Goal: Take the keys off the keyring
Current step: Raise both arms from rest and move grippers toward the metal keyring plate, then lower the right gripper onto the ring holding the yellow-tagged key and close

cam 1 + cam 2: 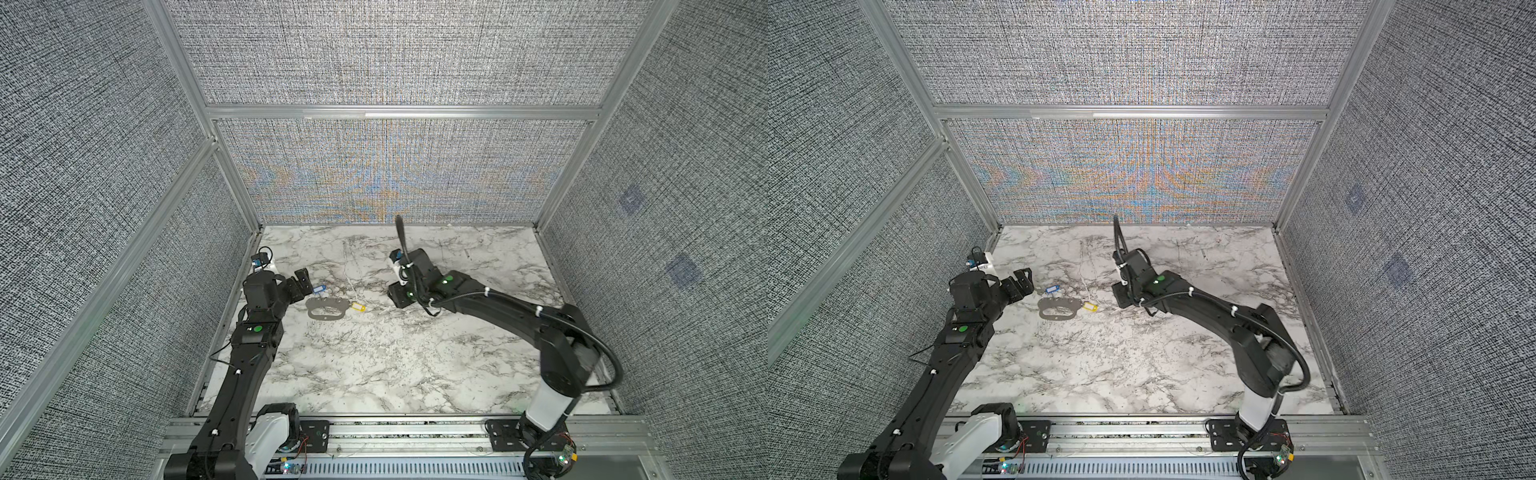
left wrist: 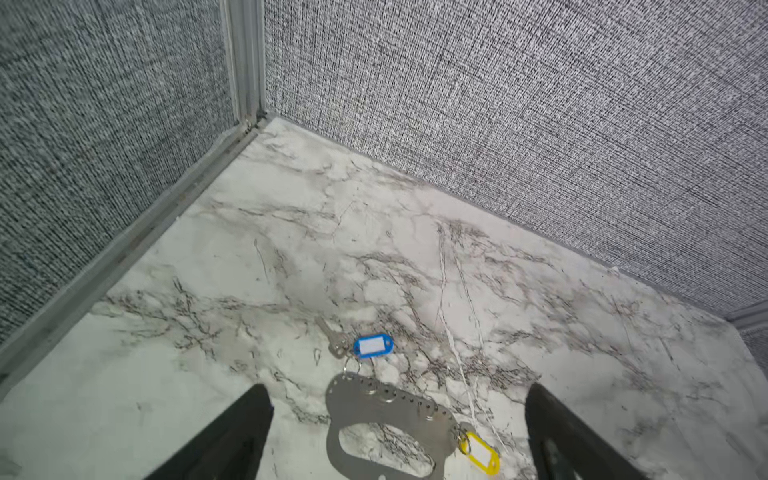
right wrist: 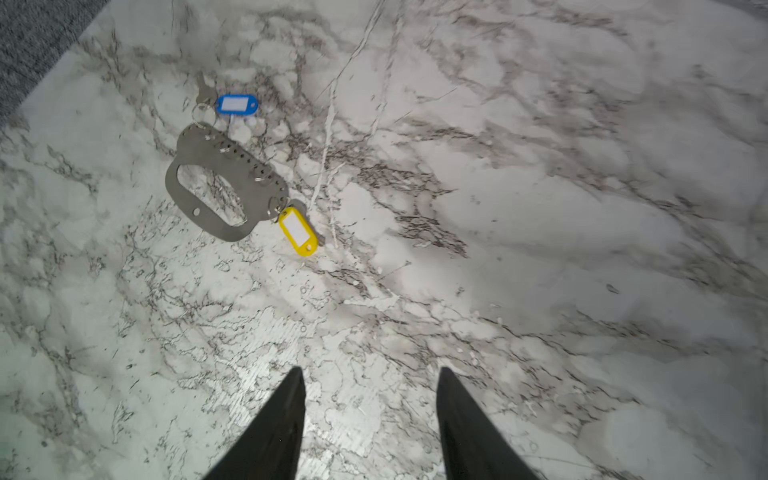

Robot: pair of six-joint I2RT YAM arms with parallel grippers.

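- The grey woven walls (image 1: 395,54) close in three sides of the workspace.
- The marble-patterned bench (image 1: 374,365) carries every loose item.
- The left arm (image 1: 245,365) reaches forward along the bench's left edge. The right arm (image 1: 519,316) bends in from the right towards the middle.
- The left jaws stand spread wide and grasp nothing. In both top views they sit close beside the blue tag (image 1: 319,288). In the left wrist view the bench and the keyring (image 2: 353,399) show between the two fingers (image 2: 232,440).
- The right jaws are parted with only bare bench between their fingers (image 3: 274,428). They are well apart from the keyring, on its right in both top views.
- The keyring (image 1: 327,308) lies flat on the left half of the bench. It is a grey metal oval with a cut-out and a row of holes along one edge.
- The tags hang from that edge on small wire rings, one at each end. A silver key (image 2: 332,338) lies beside the blue tag (image 2: 372,345).
- The yellow tag (image 3: 297,231) rests just beside the keyring's other end; its key cannot be made out.
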